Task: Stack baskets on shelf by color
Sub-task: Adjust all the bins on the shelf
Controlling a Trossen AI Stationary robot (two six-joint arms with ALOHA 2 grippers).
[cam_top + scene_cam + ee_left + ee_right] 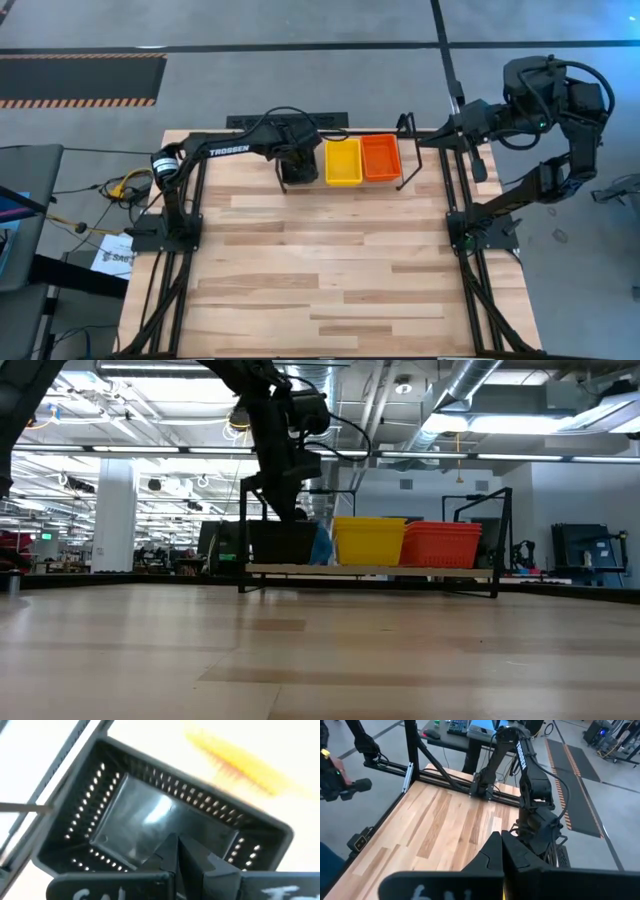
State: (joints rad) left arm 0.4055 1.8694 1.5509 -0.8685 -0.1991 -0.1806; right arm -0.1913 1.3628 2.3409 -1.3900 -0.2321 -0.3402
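Note:
The black rod shelf (370,570) stands at the table's far edge. On it sit a black basket (285,542) at the left, a yellow one (343,160) in the middle and a red-orange one (380,157) at the right. My left gripper (177,845) is shut with nothing between its fingers, and it points steeply down over the inside of the black basket (150,820). My right gripper (501,842) is shut and empty. It is held high beside the table's right edge (478,163), near the shelf's right end. My left gripper's shut fingers point down from above into the black basket's open top (150,827). Whether their tips touch its floor I cannot tell.
The wooden table (330,270) lies bare in front of the shelf. The arms' black rail frames (165,230) run along its left and right sides. In the right wrist view, a person's hand (330,770) holds a dark device beyond the table's edge.

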